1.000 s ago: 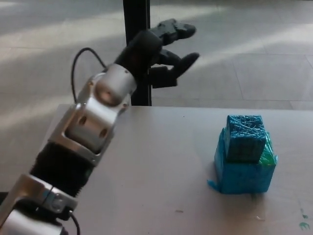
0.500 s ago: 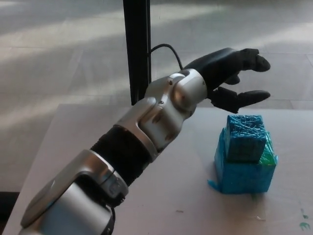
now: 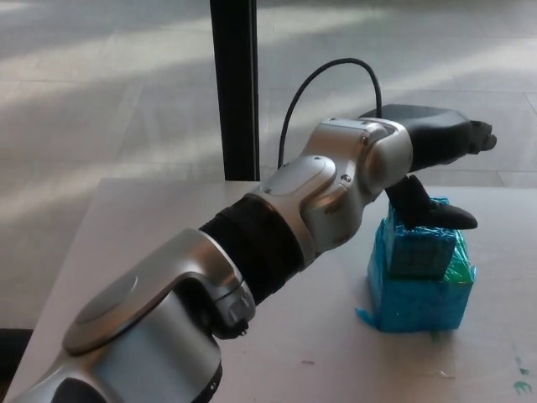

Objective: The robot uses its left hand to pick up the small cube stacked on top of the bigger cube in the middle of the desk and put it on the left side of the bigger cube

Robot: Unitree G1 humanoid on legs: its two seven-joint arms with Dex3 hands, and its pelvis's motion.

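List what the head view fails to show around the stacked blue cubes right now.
- Head view: top of the small blue cube, covered by the black left hand.
- Whether the thumb touches it: unclear.
- Bigger blue cube: rear face hidden.
- Right hand: out of frame.

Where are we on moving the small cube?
Done: the left hand is above the small cube, fingers apart, thumb over its top. In hand: nothing is gripped; the cube sits on the bigger cube. Left: grasp, lift, place on the desk to the bigger cube's left.
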